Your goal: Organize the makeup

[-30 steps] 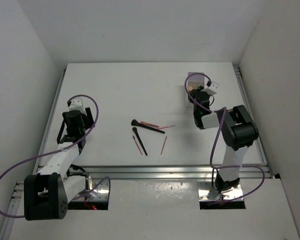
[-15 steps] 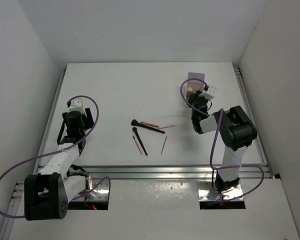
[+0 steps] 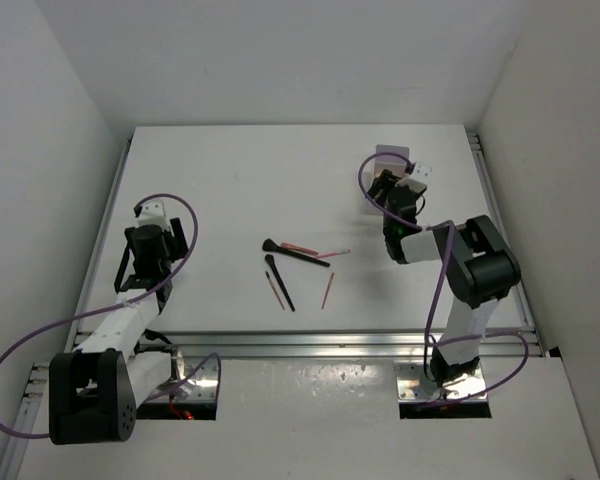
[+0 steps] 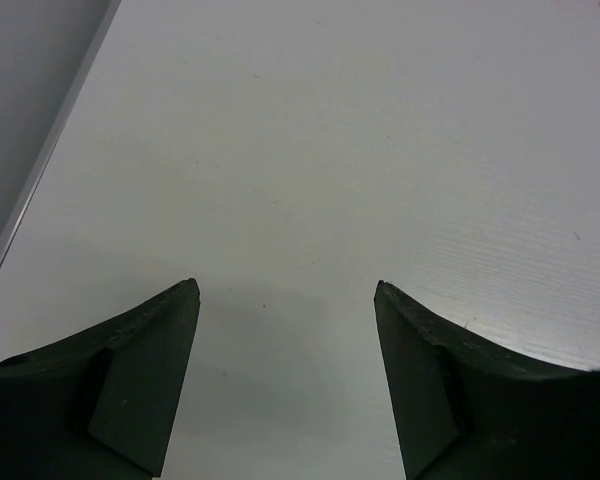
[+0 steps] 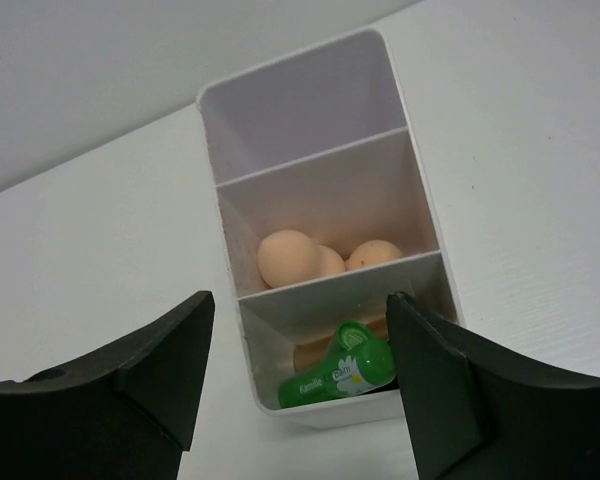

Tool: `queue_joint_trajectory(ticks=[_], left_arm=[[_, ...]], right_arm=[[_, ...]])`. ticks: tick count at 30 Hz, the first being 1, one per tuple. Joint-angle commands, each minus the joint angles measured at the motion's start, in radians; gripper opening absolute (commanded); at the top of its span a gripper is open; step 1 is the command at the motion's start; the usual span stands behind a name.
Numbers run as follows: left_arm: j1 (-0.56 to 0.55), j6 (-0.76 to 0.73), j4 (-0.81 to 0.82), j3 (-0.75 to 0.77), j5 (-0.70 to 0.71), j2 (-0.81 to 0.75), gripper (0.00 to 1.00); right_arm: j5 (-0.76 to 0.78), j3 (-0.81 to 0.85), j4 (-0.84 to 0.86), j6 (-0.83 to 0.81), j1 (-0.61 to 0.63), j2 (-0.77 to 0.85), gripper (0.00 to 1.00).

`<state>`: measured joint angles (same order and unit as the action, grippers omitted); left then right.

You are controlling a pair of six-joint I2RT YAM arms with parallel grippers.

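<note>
Lying on white table (image 3: 210,200), black brushes (image 3: 280,284), pink pencils (image 3: 327,290), white walls (image 3: 300,60) enclosing

Both our arms are up off their bases here. Our left arm (image 3: 120,322) is folded fairly close in on its own side, wrist tipped down, and the left gripper (image 4: 285,290) has its two dark fingers (image 4: 140,380) spread wide with nothing between them. Our right arm (image 3: 475,275) reaches further out (elbow hunched up, forearm angled forward and to our left), and the right gripper (image 5: 300,297) is spread just as wide, gripping nothing. Both sets of tips show up clearly in the wrist views.
</note>
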<state>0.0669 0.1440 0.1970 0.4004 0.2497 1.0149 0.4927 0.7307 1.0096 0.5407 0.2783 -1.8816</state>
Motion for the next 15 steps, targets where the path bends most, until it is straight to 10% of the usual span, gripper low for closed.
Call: queue_joint_trajectory(ticks=[1,8,15], left_arm=[[0.011,0.019,0.05,-0.02,-0.009,-0.022,0.76],[0.011,0.019,0.059,-0.04,-0.009,-0.041,0.76],[0.011,0.008,0.068,-0.049,-0.039,-0.041,0.76]], right_arm=[[-0.003,0.001,0.0,-0.073,0.009,0.126,0.7],[-0.026,0.16,-0.629,-0.165,0.021,0.306,0.73],[-0.657,0.39,-1.129,-0.632,0.105,0.242,0.7]])
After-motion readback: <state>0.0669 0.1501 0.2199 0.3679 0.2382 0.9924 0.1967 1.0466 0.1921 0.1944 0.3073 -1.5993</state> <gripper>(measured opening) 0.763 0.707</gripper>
